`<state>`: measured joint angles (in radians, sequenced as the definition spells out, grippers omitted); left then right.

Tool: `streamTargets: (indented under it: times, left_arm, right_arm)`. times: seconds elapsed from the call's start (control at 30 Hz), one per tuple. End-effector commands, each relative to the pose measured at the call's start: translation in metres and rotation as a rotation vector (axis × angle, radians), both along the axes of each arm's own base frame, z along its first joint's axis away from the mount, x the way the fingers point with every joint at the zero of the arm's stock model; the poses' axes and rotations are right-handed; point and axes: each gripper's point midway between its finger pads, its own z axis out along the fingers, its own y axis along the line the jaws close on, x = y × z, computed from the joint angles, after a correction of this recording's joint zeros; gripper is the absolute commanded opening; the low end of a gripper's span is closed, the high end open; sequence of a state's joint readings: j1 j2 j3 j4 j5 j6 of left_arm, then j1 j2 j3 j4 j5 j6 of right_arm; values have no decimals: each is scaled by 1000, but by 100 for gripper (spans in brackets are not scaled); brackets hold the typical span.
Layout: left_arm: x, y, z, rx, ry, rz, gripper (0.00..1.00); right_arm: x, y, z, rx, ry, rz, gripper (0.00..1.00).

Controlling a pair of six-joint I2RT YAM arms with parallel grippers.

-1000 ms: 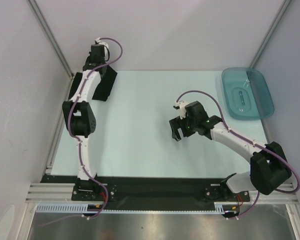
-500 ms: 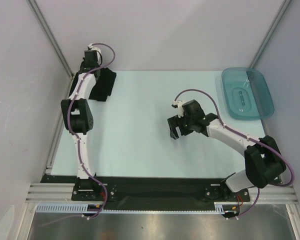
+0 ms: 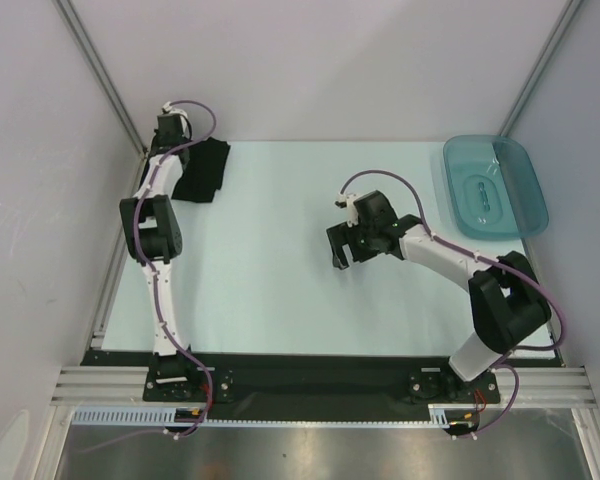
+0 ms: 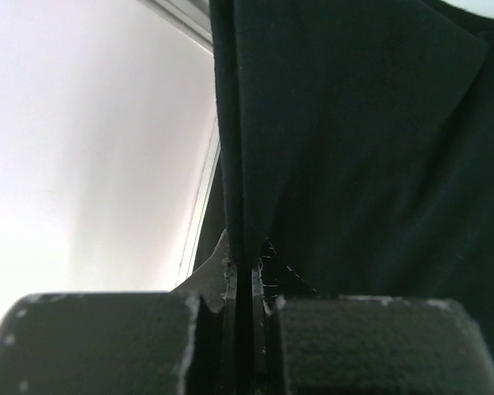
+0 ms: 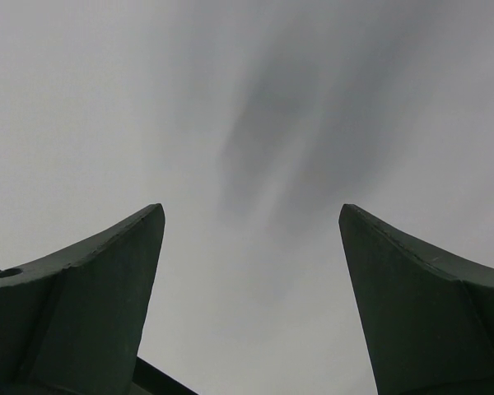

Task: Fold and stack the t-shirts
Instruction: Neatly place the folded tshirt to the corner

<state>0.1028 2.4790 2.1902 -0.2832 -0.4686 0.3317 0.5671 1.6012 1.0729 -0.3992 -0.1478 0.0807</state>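
T-shirt point(image 3: 202, 172) lay bundled at the far-left corner, left gripper point(image 4: 243, 278) clamped on its edge. Right gripper point(image 5: 251, 212) gaped empty; folding judged unfinished.

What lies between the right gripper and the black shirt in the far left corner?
Nothing. In the top view, only bare table runs from the right gripper to the shirt.
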Motion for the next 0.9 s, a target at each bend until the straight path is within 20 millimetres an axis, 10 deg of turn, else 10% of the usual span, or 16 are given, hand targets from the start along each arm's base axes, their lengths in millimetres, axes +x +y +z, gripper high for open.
streamTargets:
  times: [0.0,0.23,0.5,0.87]
  left_arm:
    - [15,15,32,8,-121,29,0]
    - [19,36,24,12,-141,65,4]
    - [10,62,29,49,-185,202,41]
    - [-28,39,140,43,-342,343,60]
  right_arm:
    - [11,8,6,20,7,-18,93]
    - [22,15,4,9,16,-14,93]
    - [28,17,2,12,41,-29,93]
    - [43,2,33,116,87,-154,93]
